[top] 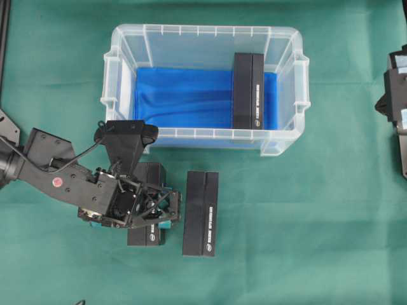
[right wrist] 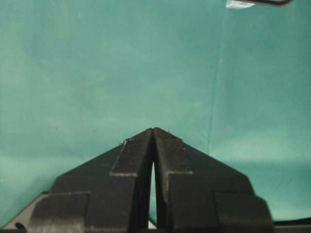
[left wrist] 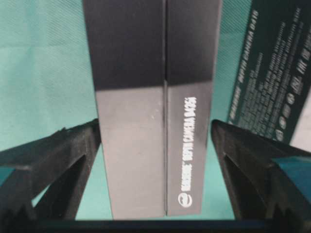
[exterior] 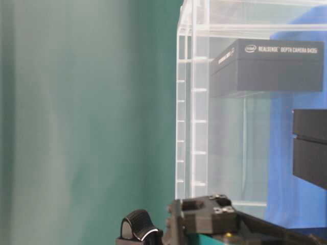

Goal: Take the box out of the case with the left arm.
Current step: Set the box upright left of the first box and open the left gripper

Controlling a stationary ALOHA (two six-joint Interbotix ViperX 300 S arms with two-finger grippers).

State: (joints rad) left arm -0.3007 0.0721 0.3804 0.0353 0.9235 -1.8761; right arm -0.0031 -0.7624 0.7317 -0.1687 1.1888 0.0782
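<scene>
The clear case (top: 203,30) with a blue cloth floor holds one black box (top: 248,92) standing along its right side. A second black box (top: 147,238) lies on the green table in front of the case, under my left gripper (top: 145,213). In the left wrist view this box (left wrist: 146,121) lies between the jaws of the left gripper (left wrist: 155,131), which are spread open, with green cloth showing past the right side of the box. My right gripper (right wrist: 153,130) is shut and empty over bare cloth.
A third black box (top: 201,213) lies on the table just right of the left gripper and shows in the left wrist view (left wrist: 272,73). The right arm (top: 397,95) is parked at the far right edge. The green cloth (top: 305,241) covers the table.
</scene>
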